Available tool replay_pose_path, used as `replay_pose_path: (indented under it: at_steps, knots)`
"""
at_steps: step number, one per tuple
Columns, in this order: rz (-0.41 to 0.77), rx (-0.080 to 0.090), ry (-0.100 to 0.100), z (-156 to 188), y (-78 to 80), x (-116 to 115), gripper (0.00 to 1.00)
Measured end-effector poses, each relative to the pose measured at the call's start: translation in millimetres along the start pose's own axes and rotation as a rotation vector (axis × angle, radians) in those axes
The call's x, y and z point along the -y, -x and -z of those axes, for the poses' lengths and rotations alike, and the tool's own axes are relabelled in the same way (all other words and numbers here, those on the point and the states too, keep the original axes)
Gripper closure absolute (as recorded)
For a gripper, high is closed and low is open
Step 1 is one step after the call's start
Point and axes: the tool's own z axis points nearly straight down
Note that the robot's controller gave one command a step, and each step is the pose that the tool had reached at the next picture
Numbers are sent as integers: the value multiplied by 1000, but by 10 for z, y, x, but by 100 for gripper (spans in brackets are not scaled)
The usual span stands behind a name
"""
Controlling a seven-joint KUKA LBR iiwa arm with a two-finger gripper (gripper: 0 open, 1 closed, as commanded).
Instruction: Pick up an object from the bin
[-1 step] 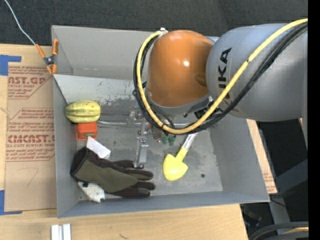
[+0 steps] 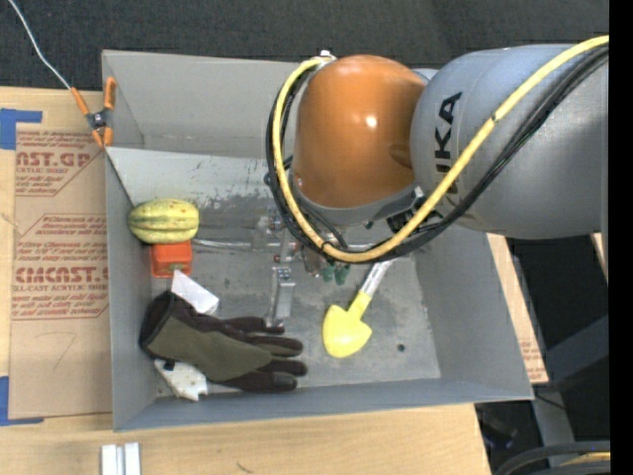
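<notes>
glove [image 2: 223, 349], dark and limp, is the thing lying nearest the gripper [image 2: 280, 310]. it sprawls along the lower wall of the bin [image 2: 297, 394], with its cuff toward the lower left corner and its narrow ends pointing right, toward the middle of the floor. the gripper's metal end hangs just above those narrow ends in the view, so most of the glove lies below it and to its left. the glove's long axis runs left to right along that wall. whether the gripper is spread or pressed together cannot be told.

a yellow spoon [image 2: 346, 334] lies just to the right of the gripper, bowl toward the lower wall and pale handle slanting up and right under the arm. judging from this, a grasp on the glove would call for a short shift down and left onto its thicker middle, while the spoon would need a shift right.

a striped squash [image 2: 164, 221], an orange block [image 2: 170, 258] and a white scrap [image 2: 194, 293] sit by the left wall, well apart from the gripper.
</notes>
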Motion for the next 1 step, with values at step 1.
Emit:
replay_pose_path:
  at_steps: [1]
  knots:
    - [29,-2,2,-1206,-277,31,0]
